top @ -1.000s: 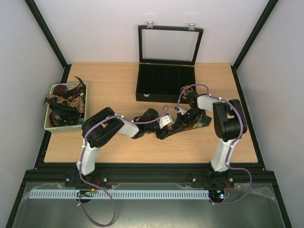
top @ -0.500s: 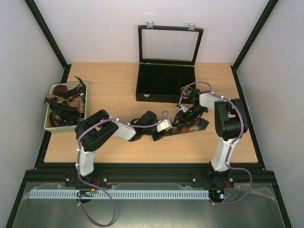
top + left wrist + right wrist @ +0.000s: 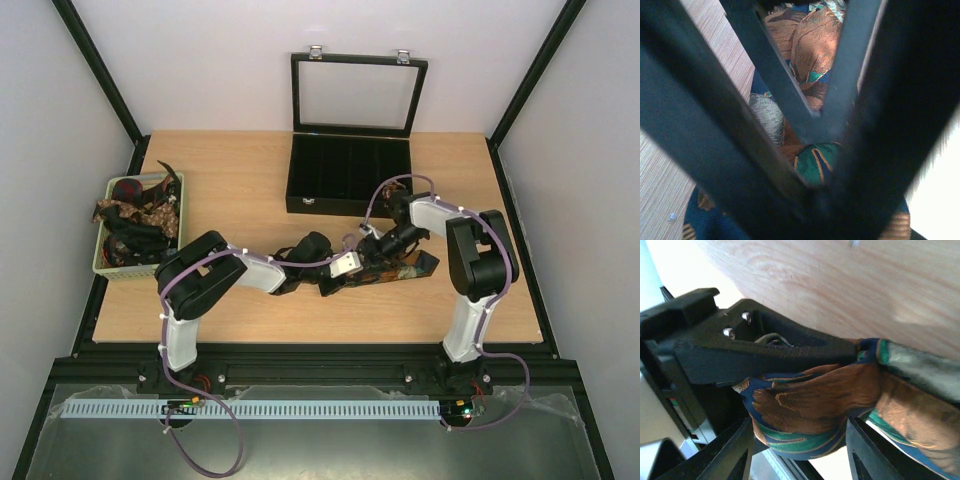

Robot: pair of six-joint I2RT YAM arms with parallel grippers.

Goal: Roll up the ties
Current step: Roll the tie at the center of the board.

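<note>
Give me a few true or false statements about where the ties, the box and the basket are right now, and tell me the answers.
1. The lid of the box stands open. True.
2. The basket is empty. False: it holds a heap of ties.
3. The left claw and the right claw are both at one tie. True.
4. That tie lies inside the box. False: it lies on the table, in front of the box.
</note>
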